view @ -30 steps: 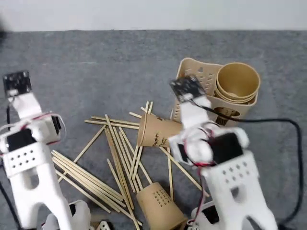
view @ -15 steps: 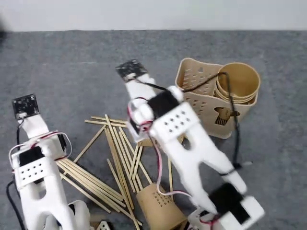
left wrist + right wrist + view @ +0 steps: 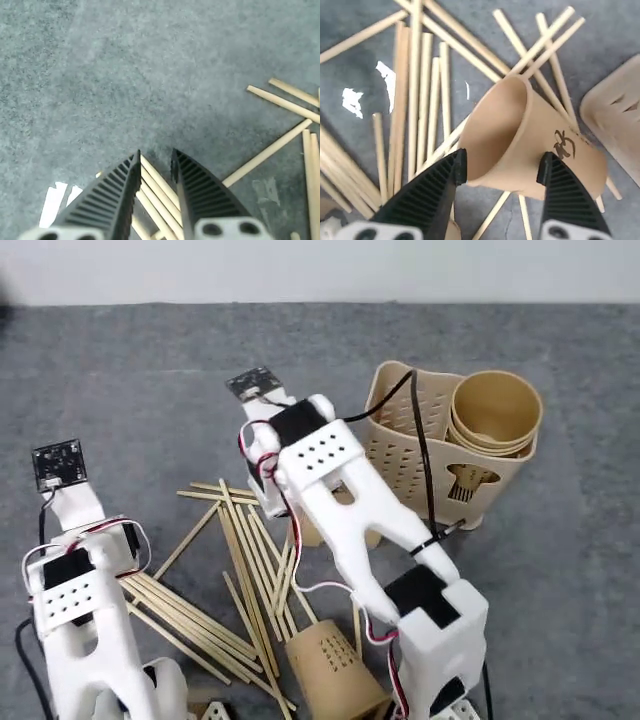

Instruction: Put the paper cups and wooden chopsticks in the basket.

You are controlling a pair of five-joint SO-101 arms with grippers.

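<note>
Over chopsticks (image 3: 415, 100), R gripper (image 3: 503, 155) jaws apart astride tipped paper cup (image 3: 540, 135).

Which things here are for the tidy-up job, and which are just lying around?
For the job:
basket
stacked cups inside it
tipped paper cup
second cup on the mat
wooden chopsticks

Just lying about:
white scraps
grey mat

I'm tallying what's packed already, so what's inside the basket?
A stack of paper cups sits in one compartment of the basket. How many are nested cannot be told, and the other compartment's floor is hidden by its wall.
</note>
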